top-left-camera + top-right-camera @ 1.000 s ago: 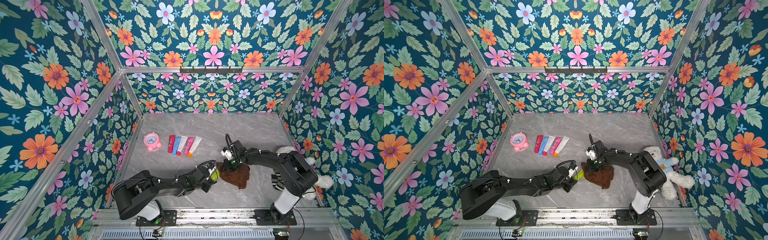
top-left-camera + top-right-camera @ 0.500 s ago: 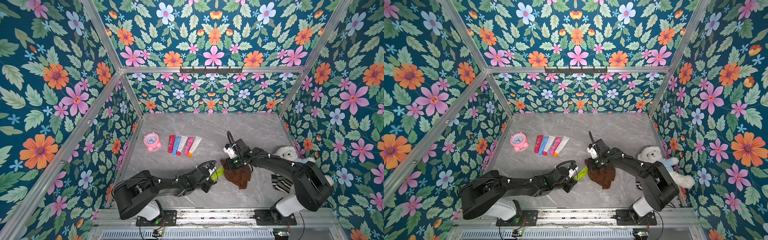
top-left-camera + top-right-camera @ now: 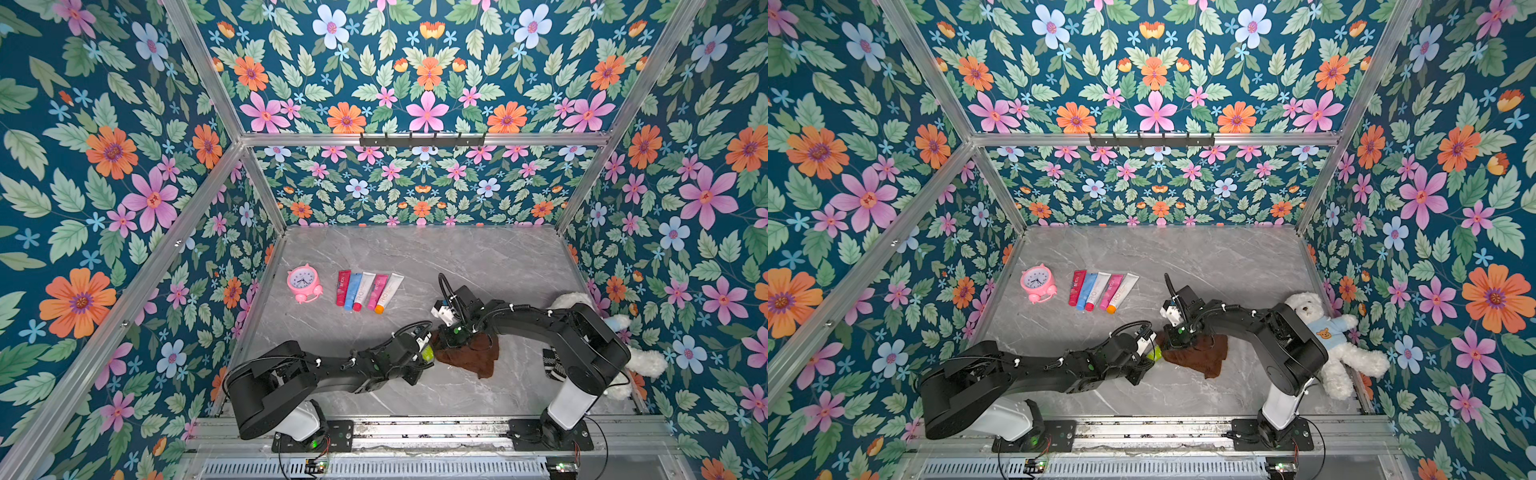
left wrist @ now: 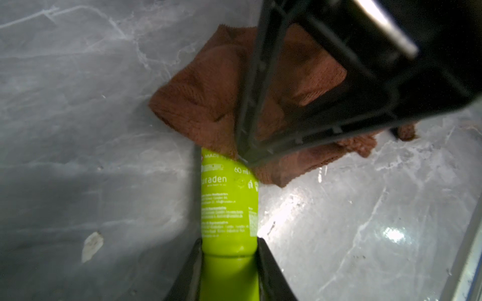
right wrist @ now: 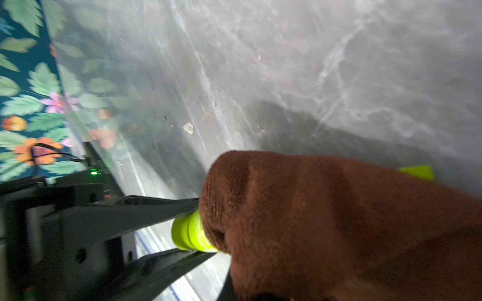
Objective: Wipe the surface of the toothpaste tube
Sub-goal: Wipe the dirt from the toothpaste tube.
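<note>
Far on the left, a pink clock (image 3: 303,283) and a row of five tubes (image 3: 368,291) are lying out of our way. We are not touching them. Near the middle of the grey table (image 3: 415,257), we are squeezing the green toothpaste tube (image 4: 229,198) by its cap end with our left gripper (image 4: 229,243). The jaws are partly closed, one on each side, so the tube is not slipping. Its flat end is poking under the brown cloth (image 3: 473,353). Our right gripper (image 3: 450,336) is pinching that cloth, closed tight on it, and pressing it onto the tube to rub it clean. Far on the right, a white teddy bear (image 3: 1325,332) is lying by the wall.
</note>
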{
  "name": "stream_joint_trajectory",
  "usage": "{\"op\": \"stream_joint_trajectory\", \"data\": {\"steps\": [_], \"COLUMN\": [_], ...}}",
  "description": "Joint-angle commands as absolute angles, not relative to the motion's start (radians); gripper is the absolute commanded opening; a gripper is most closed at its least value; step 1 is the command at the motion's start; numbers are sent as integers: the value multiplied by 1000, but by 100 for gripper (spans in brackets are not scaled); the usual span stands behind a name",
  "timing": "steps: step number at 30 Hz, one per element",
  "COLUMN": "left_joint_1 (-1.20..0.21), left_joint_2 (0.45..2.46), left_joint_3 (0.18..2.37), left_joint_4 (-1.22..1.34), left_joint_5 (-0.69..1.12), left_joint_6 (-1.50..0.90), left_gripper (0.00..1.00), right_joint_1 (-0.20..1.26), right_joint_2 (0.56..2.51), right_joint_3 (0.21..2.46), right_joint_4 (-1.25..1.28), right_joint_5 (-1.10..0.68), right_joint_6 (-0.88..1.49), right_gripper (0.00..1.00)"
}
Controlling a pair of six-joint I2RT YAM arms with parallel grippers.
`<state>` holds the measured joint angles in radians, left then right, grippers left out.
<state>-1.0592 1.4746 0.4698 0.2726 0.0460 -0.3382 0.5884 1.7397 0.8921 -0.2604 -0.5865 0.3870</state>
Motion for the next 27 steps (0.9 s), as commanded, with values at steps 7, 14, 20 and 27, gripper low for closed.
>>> {"op": "stream_joint_trajectory", "data": {"steps": [7,14,20,27], "left_joint_1": [-1060,-1060,-1060,-1060], "left_joint_2": [1471,1477,1491,1477], "left_joint_3": [464,467,477,471], "left_joint_4": [213,212,207,204], "left_joint_5": [55,57,60,50], "left_joint_6": [-337,-336,-335,-339], "left_gripper": [0,0,0,0], "right_joint_1": [457,544,639,601], "right_joint_2": [1695,1579,1627,1741], "right_joint_3": [868,859,869,879], "right_joint_4": [-367,-336,-258,-286], "right_joint_5": [-278,-427,-510,-442], "right_joint_6": [332,363,421,394], "right_gripper": [0,0,0,0]}}
